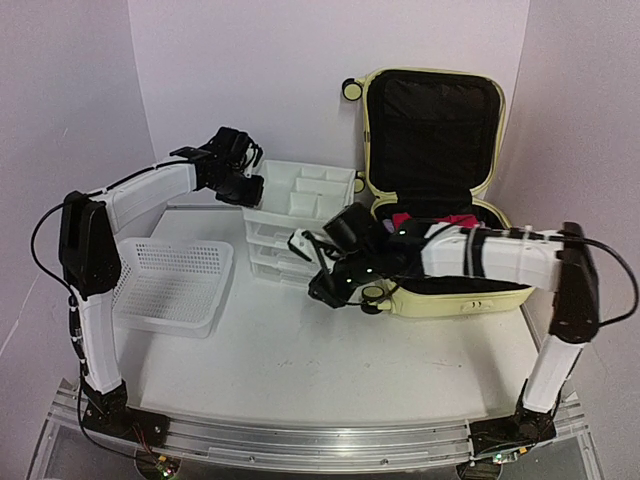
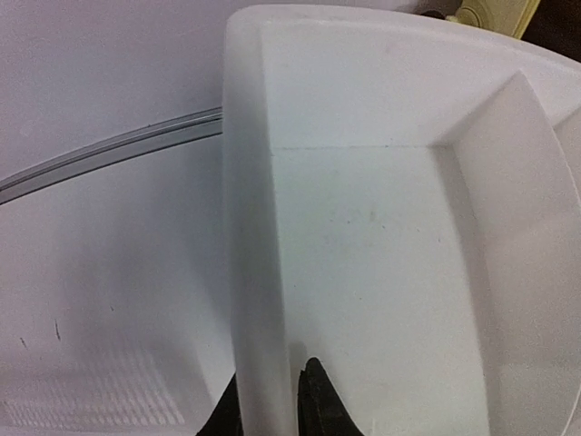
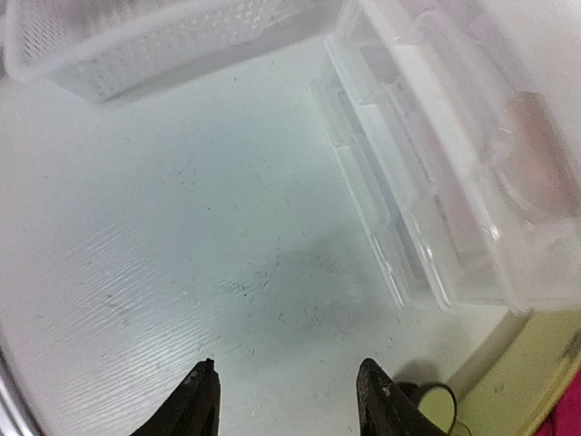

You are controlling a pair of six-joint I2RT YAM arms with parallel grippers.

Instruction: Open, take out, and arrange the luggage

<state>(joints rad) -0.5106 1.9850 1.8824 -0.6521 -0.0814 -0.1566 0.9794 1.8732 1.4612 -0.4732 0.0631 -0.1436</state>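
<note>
The luggage [image 1: 432, 130] stands open at the back right, its pale yellow lid upright and showing black lining. Red and pink items [image 1: 458, 219] lie in its lower half. My right gripper [image 1: 327, 287] hovers over the table just left of the suitcase's front-left wheel [image 1: 376, 295]. In the right wrist view this gripper [image 3: 287, 372] is open with only bare tabletop between its fingers, and the wheel [image 3: 438, 401] and yellow shell [image 3: 536, 377] sit at the lower right. My left gripper [image 1: 243, 186] is at the drawer unit's top left corner, and is shut [image 2: 270, 400] across the tray's white wall [image 2: 259, 272].
A white plastic drawer unit [image 1: 300, 215] stands mid-table left of the suitcase, and its clear drawer fronts [image 3: 427, 182] show close to my right gripper. A white mesh basket [image 1: 175, 285] sits at the left [image 3: 136, 45]. White walls enclose the table.
</note>
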